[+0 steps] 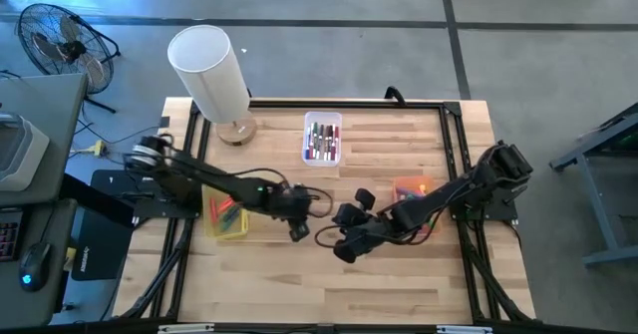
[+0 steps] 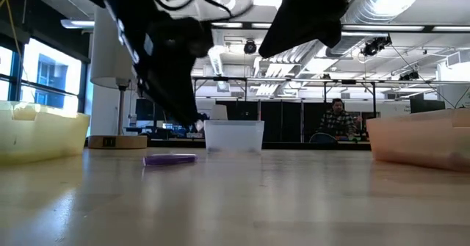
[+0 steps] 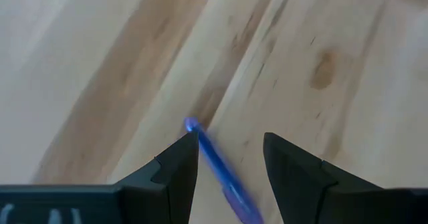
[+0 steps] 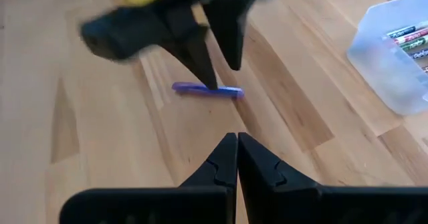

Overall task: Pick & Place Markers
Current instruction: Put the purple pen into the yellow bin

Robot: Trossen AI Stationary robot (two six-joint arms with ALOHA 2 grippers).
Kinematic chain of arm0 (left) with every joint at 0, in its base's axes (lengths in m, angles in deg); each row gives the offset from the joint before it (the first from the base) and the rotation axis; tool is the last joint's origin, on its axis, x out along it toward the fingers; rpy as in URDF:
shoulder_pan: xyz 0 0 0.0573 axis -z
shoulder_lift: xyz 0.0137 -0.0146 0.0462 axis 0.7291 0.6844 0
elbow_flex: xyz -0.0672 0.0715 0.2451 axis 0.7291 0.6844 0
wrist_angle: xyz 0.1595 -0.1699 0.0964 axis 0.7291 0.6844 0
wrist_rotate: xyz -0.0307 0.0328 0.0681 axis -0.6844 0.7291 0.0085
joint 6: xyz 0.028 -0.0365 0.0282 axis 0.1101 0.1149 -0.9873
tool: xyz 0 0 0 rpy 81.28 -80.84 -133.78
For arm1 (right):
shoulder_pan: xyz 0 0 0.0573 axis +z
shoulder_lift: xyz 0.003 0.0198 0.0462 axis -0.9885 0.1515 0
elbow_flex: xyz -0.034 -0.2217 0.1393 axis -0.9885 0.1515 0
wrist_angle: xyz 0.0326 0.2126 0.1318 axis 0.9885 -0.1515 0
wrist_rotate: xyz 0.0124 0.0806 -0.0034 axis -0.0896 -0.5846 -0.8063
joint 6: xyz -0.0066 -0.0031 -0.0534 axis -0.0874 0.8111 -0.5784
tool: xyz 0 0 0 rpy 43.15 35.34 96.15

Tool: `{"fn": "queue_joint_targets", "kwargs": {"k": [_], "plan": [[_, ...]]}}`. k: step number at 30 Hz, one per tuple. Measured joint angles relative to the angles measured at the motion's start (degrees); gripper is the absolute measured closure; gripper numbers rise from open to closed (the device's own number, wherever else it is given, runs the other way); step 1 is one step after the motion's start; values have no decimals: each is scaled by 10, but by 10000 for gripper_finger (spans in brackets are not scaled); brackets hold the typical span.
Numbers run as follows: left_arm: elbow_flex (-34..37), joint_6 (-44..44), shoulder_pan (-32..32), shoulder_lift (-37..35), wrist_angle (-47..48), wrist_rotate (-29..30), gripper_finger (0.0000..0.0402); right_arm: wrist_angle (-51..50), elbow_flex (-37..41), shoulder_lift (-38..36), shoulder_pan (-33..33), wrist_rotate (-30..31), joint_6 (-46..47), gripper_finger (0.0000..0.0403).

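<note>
L gripper (image 4: 214, 60) centre frame in high view, fingers spread, tips still above purple marker (image 4: 207, 89) lying flat on table (image 1: 399, 284); not clamped yet. R gripper (image 4: 237, 158) just right of it, fingers pressed together, empty. Other markers (image 1: 322, 140) in clear bin (image 1: 322, 120), upper centre; a few in yellow bin (image 1: 227, 232), left.

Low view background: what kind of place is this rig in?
Likely an open lab or industrial workspace: exposed ducts and strip lights overhead, a person seated at a desk behind the wooden table, and a floor fan on bare concrete.
</note>
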Motion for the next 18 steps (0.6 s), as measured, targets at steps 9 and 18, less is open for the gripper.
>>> {"fn": "queue_joint_targets", "kwargs": {"k": [9,18], "plan": [[-113,0,-15,129,113,-79,234,-2,0,0,29,6,0,401],[-123,32,-14,163,145,-79,235,2,0,0,46,41,5,401]]}}
